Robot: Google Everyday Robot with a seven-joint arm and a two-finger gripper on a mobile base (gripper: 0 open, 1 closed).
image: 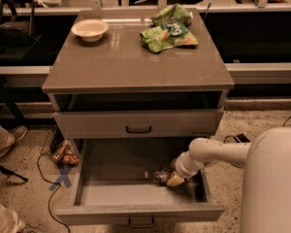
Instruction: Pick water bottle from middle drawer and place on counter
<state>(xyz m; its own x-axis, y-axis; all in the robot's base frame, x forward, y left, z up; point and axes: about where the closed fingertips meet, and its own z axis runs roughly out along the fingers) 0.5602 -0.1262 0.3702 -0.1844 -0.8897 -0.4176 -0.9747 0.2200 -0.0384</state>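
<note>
The water bottle [158, 175] lies in the open middle drawer [111, 184]. The gripper [175, 179] is right at it; I cannot tell if it holds it.

The arm [220, 152] is seen entering from 4 o'clock, out of the pale body shell [274, 183] at the lower right. It is extended towards 9 o'clock and bent downward at the wrist [188, 163]. The gripper [170, 178] is held low inside the drawer [121, 181], at 5 o'clock of centre.
</note>
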